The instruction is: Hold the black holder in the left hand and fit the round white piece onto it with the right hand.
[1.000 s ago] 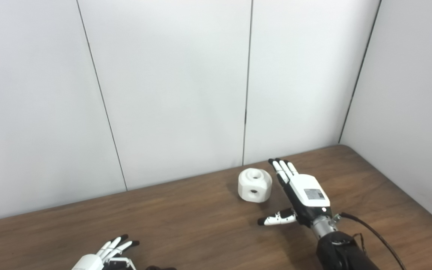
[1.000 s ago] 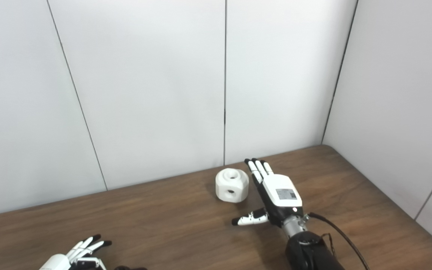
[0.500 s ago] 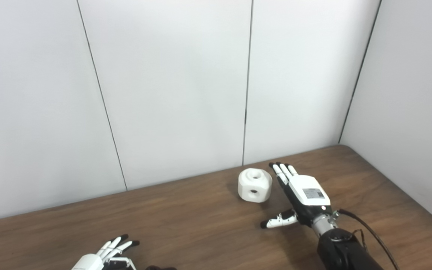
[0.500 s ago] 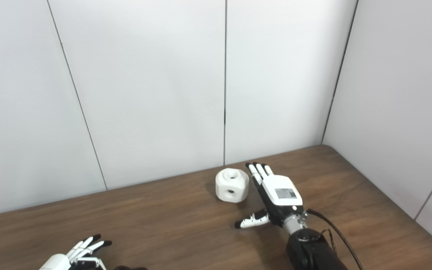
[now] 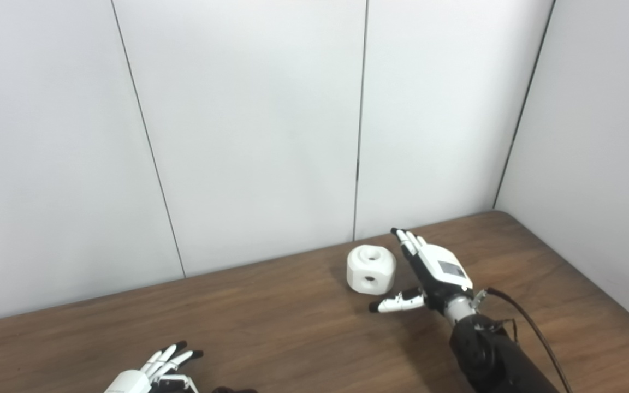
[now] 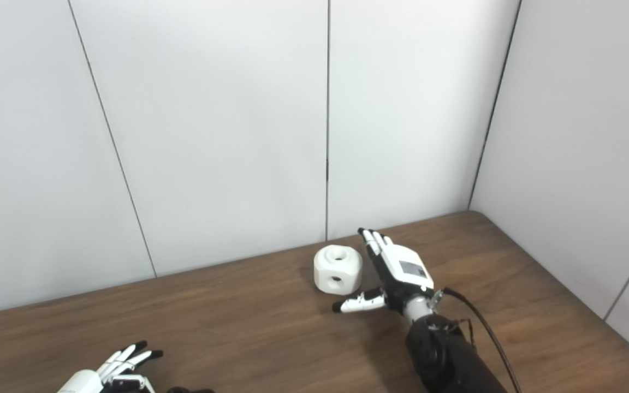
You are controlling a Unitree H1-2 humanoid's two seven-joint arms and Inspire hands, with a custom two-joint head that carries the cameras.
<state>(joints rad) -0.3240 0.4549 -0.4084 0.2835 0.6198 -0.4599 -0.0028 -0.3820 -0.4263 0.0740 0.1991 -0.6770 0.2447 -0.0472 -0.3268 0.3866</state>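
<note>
The round white piece (image 5: 371, 269) sat on the wooden table (image 5: 292, 327) near the wall. The right hand (image 5: 429, 270) hovered just beside it, fingers straight and together, thumb spread, holding nothing. The left hand (image 5: 153, 371) lay at the bottom edge, fingers loosely apart; a dark shape (image 5: 232, 389) beside it was possibly the black holder.

The right hand (image 5: 437, 273) has a white back plate bearing a small grey label, white fingers (image 5: 408, 240) with black tips and black undersides, a metallic silver wrist and a black forearm trailed by a black cable (image 5: 533, 333). The left hand (image 5: 150, 374) shows the same white shell and black-tipped fingers.
</note>
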